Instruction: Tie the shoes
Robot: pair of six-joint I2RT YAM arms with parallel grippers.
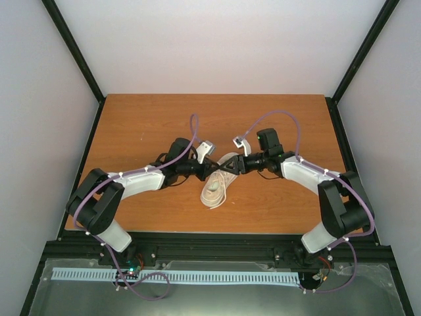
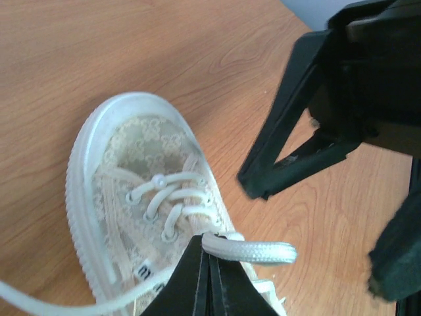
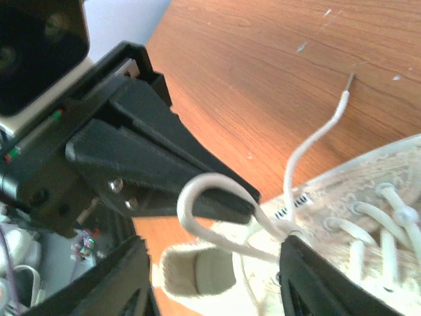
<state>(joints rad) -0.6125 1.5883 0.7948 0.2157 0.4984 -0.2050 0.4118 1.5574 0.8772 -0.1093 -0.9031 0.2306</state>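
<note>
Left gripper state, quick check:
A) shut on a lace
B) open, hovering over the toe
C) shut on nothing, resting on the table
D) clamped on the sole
A: in the left wrist view the left gripper has its fingers pressed together, with the white lace pinched at their tip, just above the sneaker.

A robotics lab test cell: plain white panels (image 1: 217, 39) in black frame struts (image 1: 72, 46) enclose a wooden worktop (image 1: 145, 118) under both jaws; at the near edge, a black mounting rail (image 1: 217, 247) and slotted cable duct (image 1: 197, 276).
</note>
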